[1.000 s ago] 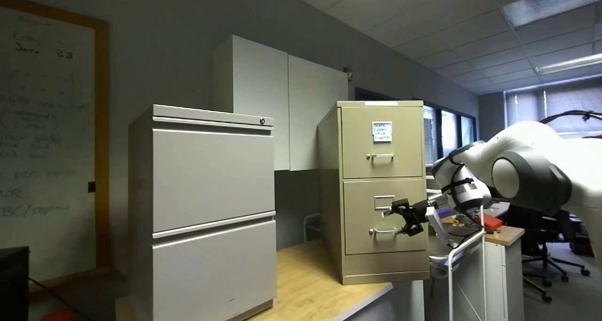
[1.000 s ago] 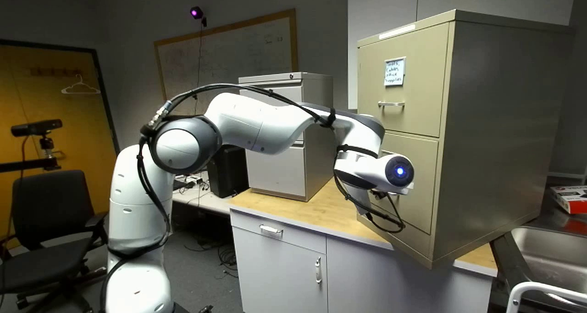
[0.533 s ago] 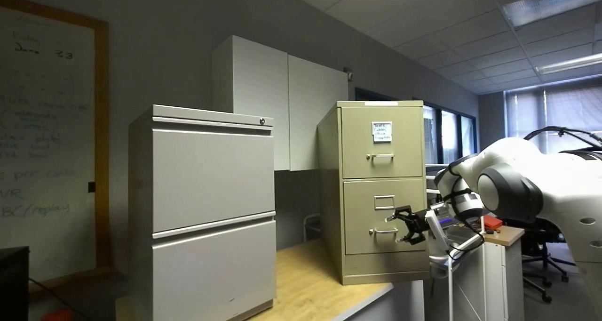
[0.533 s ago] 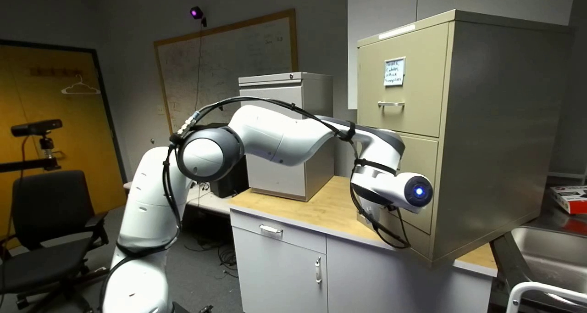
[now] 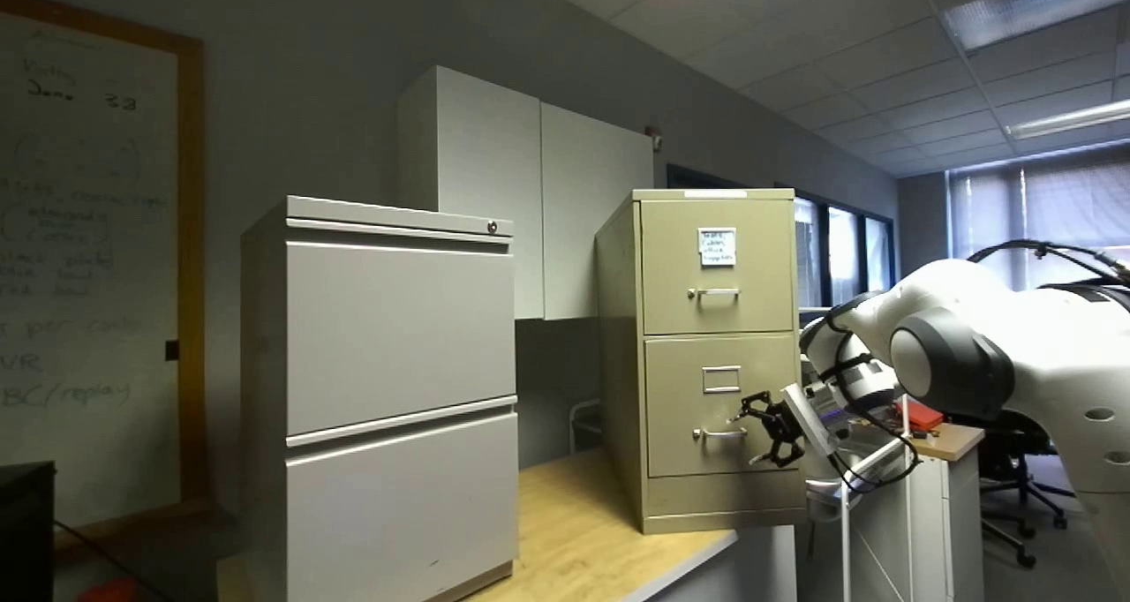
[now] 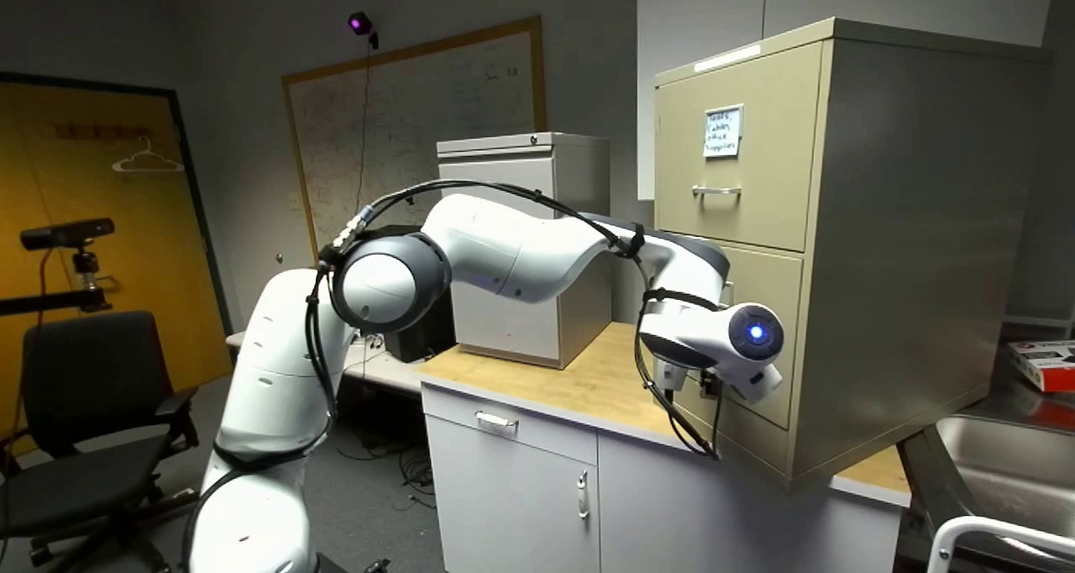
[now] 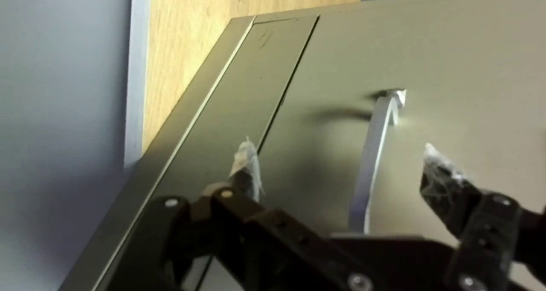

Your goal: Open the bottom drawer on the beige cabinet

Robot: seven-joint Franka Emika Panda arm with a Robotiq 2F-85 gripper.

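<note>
The beige cabinet [image 5: 618, 346] stands at the table's corner in both exterior views [image 6: 915, 220]. Its bottom drawer [image 5: 675, 390] is closed, its front flush. The drawer's metal pull [image 5: 719, 433] juts from the front. My gripper [image 5: 742, 441] is open and empty in front of the pull, tilted downward. In the wrist view the pull [image 7: 373, 154] runs between the two taped fingertips [image 7: 337, 148], nearer the right finger, and touches neither. Its lower end is hidden behind the gripper body. In an exterior view my wrist covers part of the bottom drawer [image 6: 768, 283].
A pale grey two-drawer cabinet [image 5: 397, 337] stands on the wooden tabletop [image 5: 583, 514]. A white metal rail [image 5: 846, 531] stands close below my wrist. A sink [image 6: 1016, 464] lies beside the beige cabinet. Cables [image 6: 705, 438] hang from the wrist.
My arm has lowered and reached further over, then my wrist has tilted more downward. The gripper has moved down around the pull's height. The drawer has not moved.
</note>
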